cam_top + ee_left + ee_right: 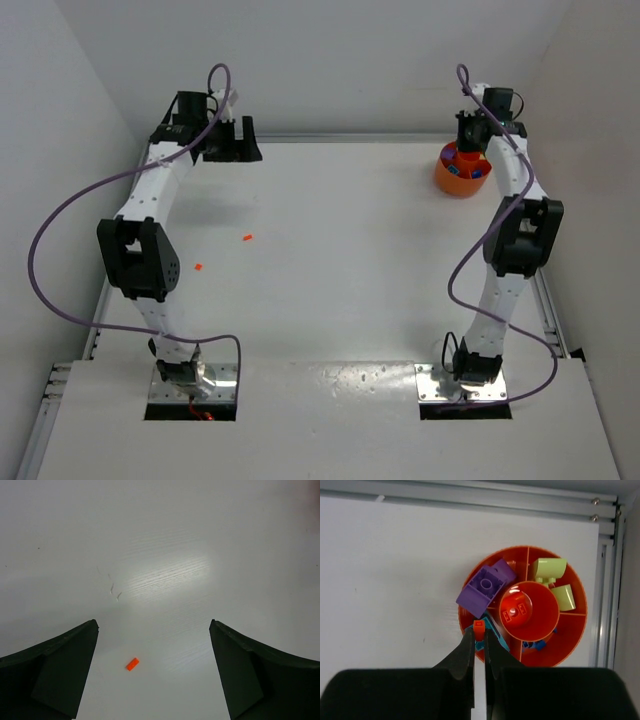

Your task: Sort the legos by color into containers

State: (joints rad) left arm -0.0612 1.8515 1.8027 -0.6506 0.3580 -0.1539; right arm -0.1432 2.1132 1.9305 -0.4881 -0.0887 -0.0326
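- Your left claw (154, 630) hangs spread wide and empty near the worktop's (350, 250) far-left corner, framing a loose orange lego (132, 664), probably for pickup.
- Your right claw (479, 636) pinches the held orange lego (479, 628) above the orange container (570, 632) at the far-right corner, probably bound for its centre cup (542, 612).

No legible text, label, brand, number or sign noted in any view. Any fine print on the arm casings (140, 255) is too blurred to read.

Two orange-red legos (247, 238) lie on the table (350, 285), far from the orange bowl (455, 186).
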